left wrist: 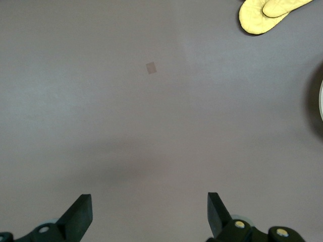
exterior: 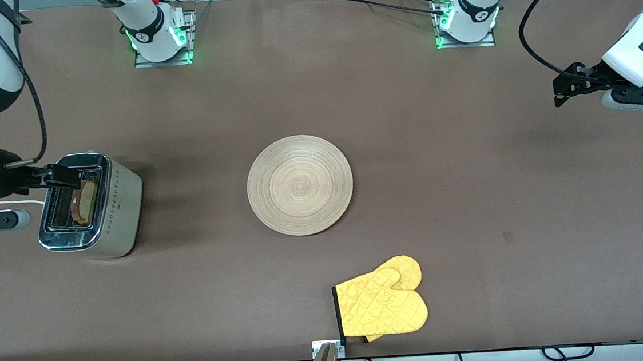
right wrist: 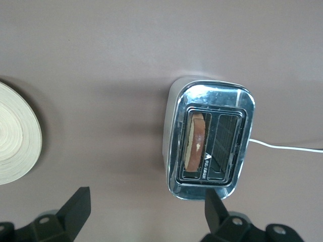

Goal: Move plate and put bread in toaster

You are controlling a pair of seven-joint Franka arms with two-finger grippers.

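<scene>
1. Bread point(exterior: 85, 202): standing in one toaster point(exterior: 91, 205) slot at frame left, leaning; may not seat fully.
2. Right hand point(exterior: 63, 173): wide open, empty, over toaster; well above its rim.
3. Plate point(exterior: 299, 185): mid-surface, frame centre.
4. Left hand point(exterior: 569, 86): spread, empty, waiting at frame right.

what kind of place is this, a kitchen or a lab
Most likely a robot lab staged as a kitchen: two arms bolted to a brown table, loose cables at its edge, and only a toaster, plate and oven mitt.
</scene>
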